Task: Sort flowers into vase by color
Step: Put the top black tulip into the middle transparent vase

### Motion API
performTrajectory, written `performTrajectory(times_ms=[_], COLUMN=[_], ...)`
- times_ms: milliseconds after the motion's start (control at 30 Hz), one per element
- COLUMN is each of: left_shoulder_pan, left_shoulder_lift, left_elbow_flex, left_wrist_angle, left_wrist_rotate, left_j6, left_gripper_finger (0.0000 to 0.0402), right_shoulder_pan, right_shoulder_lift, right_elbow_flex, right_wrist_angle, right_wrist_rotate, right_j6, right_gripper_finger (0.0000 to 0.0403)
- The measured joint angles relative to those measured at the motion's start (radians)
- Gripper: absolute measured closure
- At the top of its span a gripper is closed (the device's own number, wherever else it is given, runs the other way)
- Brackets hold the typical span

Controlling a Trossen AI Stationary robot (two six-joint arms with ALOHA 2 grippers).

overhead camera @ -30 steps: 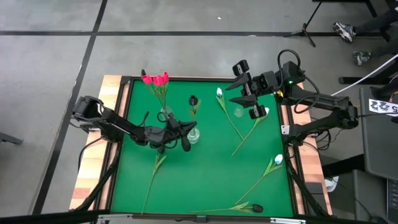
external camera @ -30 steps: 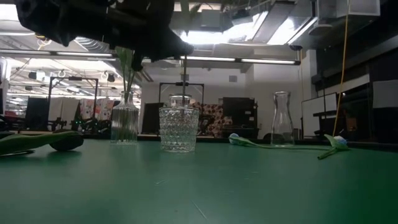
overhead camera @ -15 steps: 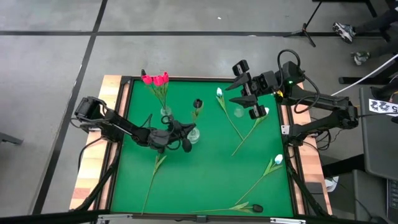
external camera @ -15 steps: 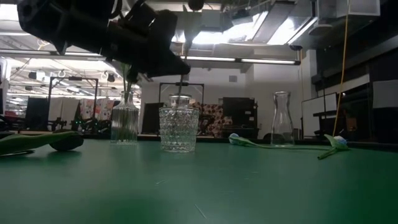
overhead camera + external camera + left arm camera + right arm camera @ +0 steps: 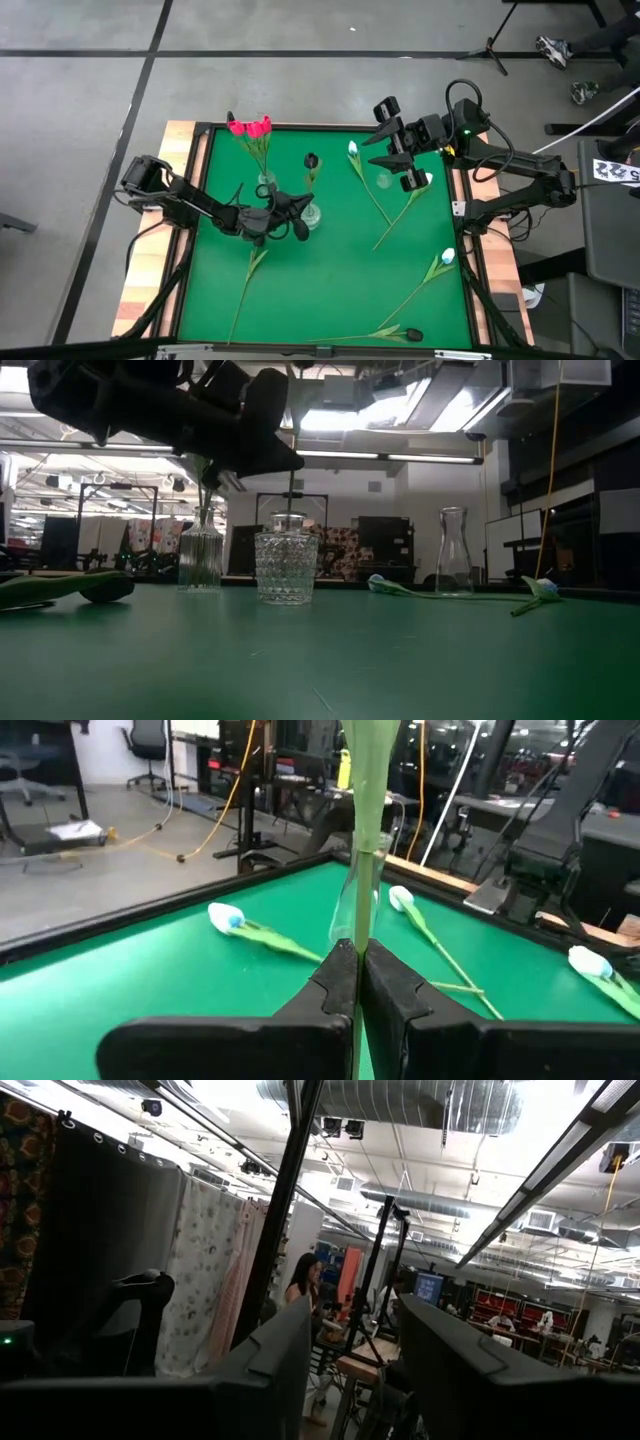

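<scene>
Readable text: you find only a tag in the high view.
Tag at the right edge (image 5: 617,171): you see black-and-white marks on it, a 5 among them.
Brands, numbers: only the tag's 5 legible.

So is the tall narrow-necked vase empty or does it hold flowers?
Empty: in the low view the carafe vase stands clear, no stems inside; white tulips lie on the mat beside it.

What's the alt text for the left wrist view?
The left gripper, jaws shut, holds a green flower stem upright above the green table. Beyond it stands a clear glass vase, with three white tulips lying around it on the table.
</scene>
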Motion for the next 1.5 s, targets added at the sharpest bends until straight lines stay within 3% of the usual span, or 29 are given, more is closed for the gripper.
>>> performTrajectory(times_ms=[300,467,833,1167,1367,1500], left_shoulder_pan=[-0.011,-0.012,-0.039,-0.047,-0.054,-0.062], left_shoulder_lift=[0.089,0.094,0.090,0.066,-0.031,-0.135], left_elbow_flex=[-0.102,-0.111,-0.110,-0.110,-0.109,-0.109], left_wrist_angle=[0.329,0.392,0.384,0.352,0.293,0.124], left_wrist_rotate=[0.001,0.000,0.015,0.015,0.007,0.003], left_j6=[0.020,0.055,-0.023,0.037,0.157,0.155], left_gripper_finger=[0.0400,0.0384,0.0329,0.0211,0.0176,0.0174], right_shoulder_pan=[0.000,0.000,0.000,0.000,0.000,0.000], right_shoulder_lift=[0.000,0.000,0.000,0.000,0.000,0.000], right_elbow_flex=[0.000,0.000,0.000,0.000,0.000,0.000], right_wrist_angle=[0.000,0.000,0.000,0.000,0.000,0.000], right_wrist_rotate=[0.008,0.008,-0.060,-0.082,-0.108,-0.132], right_j6=[0.000,0.000,-0.005,-0.025,-0.026,-0.027], right_gripper_finger=[0.0252,0.0252,0.0251,0.0252,0.0251,0.0251])
